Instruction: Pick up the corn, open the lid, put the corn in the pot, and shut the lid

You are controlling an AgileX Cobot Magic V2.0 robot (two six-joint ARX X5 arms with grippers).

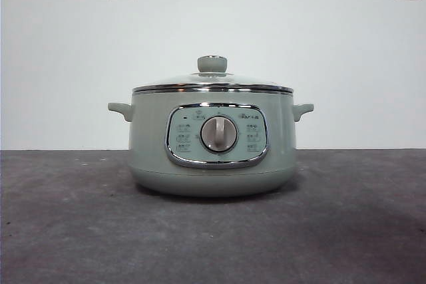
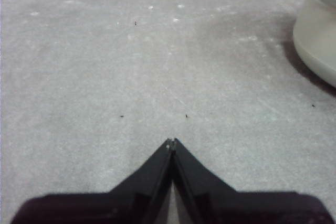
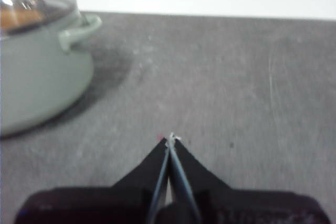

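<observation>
Grey scuffed table point(image 1: 66, 231), white wall point(image 1: 266, 31); both claws closed, empty.

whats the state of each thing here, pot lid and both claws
pot: upright on the table, lid on.
lid: seated on the pot's rim, closed, knob up.
corn: not seen on the table; an orange-yellow blur shows through the lid's glass in the right wrist view, too unclear to name.
left claw: shut, empty, over bare table beside the pot.
right claw: shut, empty, over the table on the pot's other side.
</observation>
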